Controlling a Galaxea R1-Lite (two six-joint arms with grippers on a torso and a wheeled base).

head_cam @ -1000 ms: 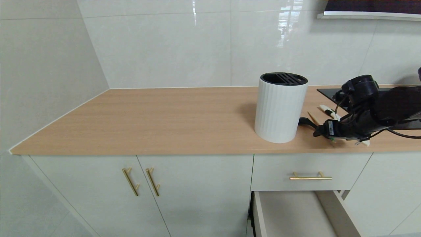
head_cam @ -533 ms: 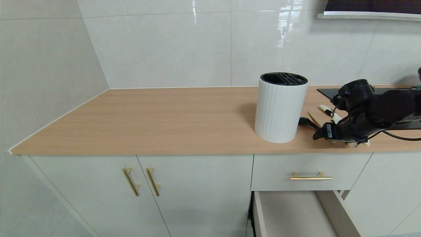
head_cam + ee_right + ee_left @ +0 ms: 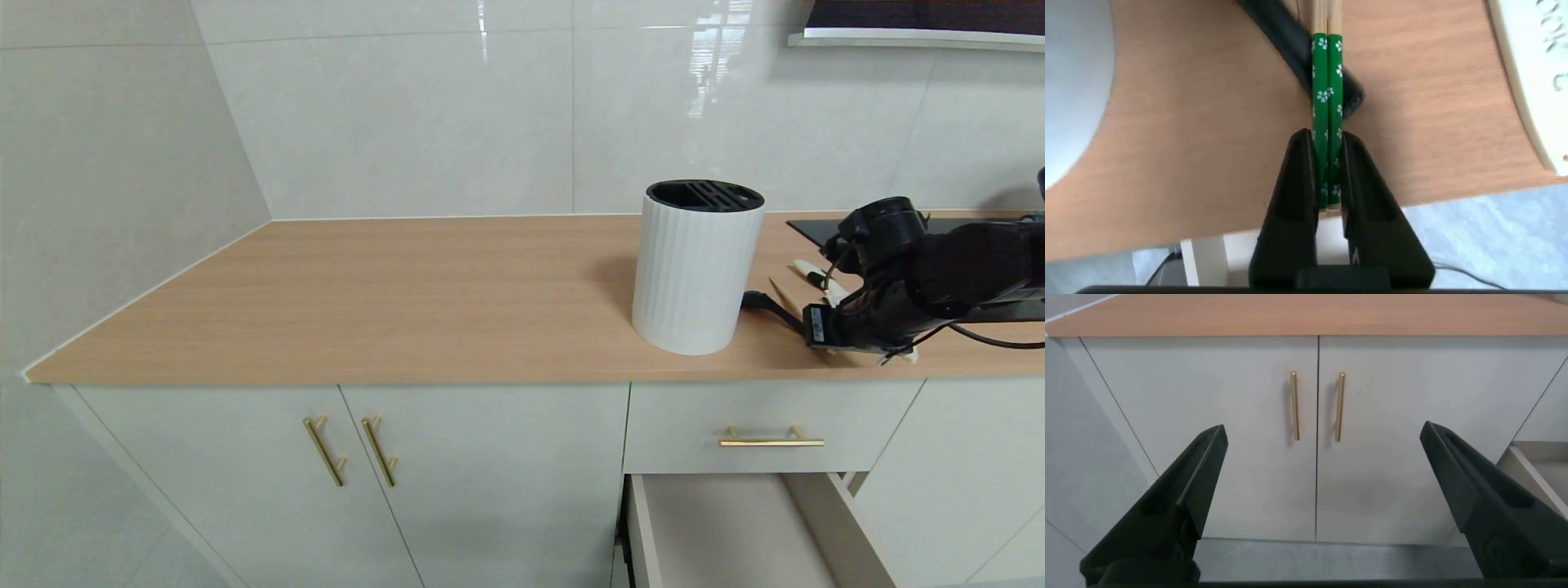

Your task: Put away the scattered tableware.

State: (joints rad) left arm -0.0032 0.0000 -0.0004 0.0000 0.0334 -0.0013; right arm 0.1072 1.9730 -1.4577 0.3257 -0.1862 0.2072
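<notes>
White ribbed holder (image 3: 696, 269) stands upright on the wooden desk (image 3: 408, 294), right of centre in the head view. Its black slotted top is dark inside, so its contents cannot be told. Right gripper (image 3: 810, 323) sits low over the desk at mid-right of the frame, just beside the holder's base. In the right wrist view the jaws are clenched on a pair of chopsticks (image 3: 1328, 106), the two lying side by side, green flower-patterned near the grip and plain wood further out. The chopsticks lie flat along the desk, crossing over a black utensil handle (image 3: 1310, 61) that rests on the wood, and the same handle pokes out from behind the holder in the head view. A white-and-black utensil (image 3: 812, 273) lies further back on the desk, near the edge of a black cooktop (image 3: 812, 229). A white rounded object (image 3: 1535, 82) sits on the desk beside the chopsticks; what it is cannot be told. At lower right of the head view a drawer (image 3: 645, 523) is pulled out, its pale inner floor showing, under a shut drawer front with a gold handle (image 3: 771, 441). Left gripper (image 3: 1321, 431) faces white cabinet doors (image 3: 1208, 433) with two gold handles, its jaws spread wide and released.
</notes>
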